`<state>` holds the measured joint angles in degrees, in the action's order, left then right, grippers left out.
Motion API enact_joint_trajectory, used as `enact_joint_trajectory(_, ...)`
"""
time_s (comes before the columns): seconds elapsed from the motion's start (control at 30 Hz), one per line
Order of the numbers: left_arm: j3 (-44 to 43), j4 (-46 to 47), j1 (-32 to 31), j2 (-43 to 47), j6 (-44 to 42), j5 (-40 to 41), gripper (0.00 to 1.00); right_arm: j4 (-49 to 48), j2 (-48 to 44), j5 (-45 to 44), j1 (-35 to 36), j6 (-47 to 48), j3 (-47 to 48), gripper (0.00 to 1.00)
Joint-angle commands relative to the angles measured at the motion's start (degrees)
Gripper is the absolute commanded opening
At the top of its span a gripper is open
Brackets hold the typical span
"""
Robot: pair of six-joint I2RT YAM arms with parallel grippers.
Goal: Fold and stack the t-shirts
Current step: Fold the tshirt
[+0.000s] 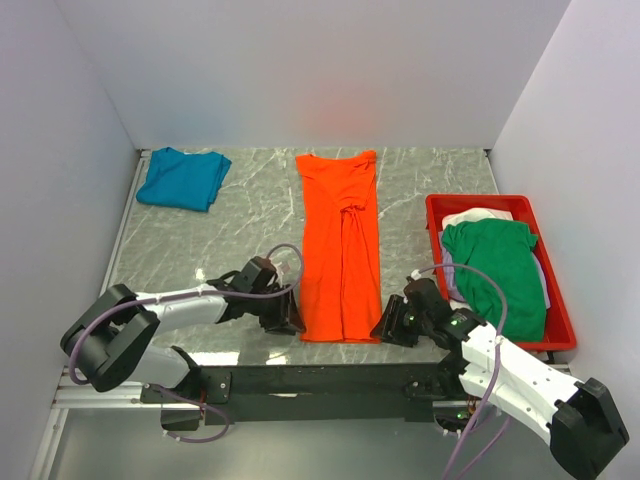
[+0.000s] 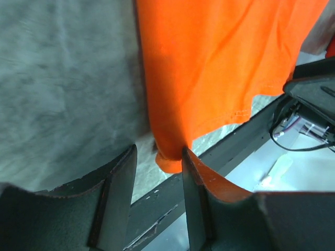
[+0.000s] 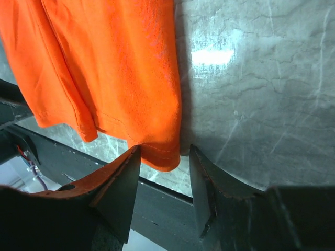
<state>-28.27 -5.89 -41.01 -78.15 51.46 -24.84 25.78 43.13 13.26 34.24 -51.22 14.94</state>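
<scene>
The bright orange t-shirt lies folded lengthwise into a long strip on the marble table, collar at the far end. My left gripper is open at its near left hem corner, which lies between the jaws. My right gripper is open at the near right hem corner, also between the jaws. A teal blue t-shirt lies folded at the far left. A green t-shirt lies crumpled over a white one in the tray.
A red plastic tray stands at the right and holds the green and white shirts. White walls enclose the table on three sides. The black frame rail runs along the near table edge, just on the near side of both grippers.
</scene>
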Motion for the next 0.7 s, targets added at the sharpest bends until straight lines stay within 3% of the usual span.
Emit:
enact_joint_trajectory(0.0, 1.4, 3.7, -1.3, 0.2, 1.7, -0.9, 0.46, -1.0, 0.1, 1.0, -0.4, 0.1, -0.6, 0.49)
enact_joint_trajectory(0.1, 2.2, 3.8, -1.9, -0.4, 2.4, -0.2, 0.44, -1.5, 0.5, 1.5, -0.3, 0.1, -0.6, 0.49)
enact_joint_trajectory(0.5, 2.3, 2.8, -3.2, -0.2, 3.2, 1.3, 0.20, -6.8, 2.7, 4.0, -0.4, -1.2, -3.5, 0.44)
enact_joint_trajectory(0.63, 1.4, 1.9, -3.5, -0.4, 2.8, 1.5, 0.01, -7.8, 4.3, 3.8, -0.4, -0.7, -3.4, 0.35)
enact_joint_trajectory(0.67, 1.3, 1.3, -3.5, -0.3, 2.8, 1.5, 0.01, -7.8, 4.7, 3.9, -0.4, -0.8, -3.4, 0.31)
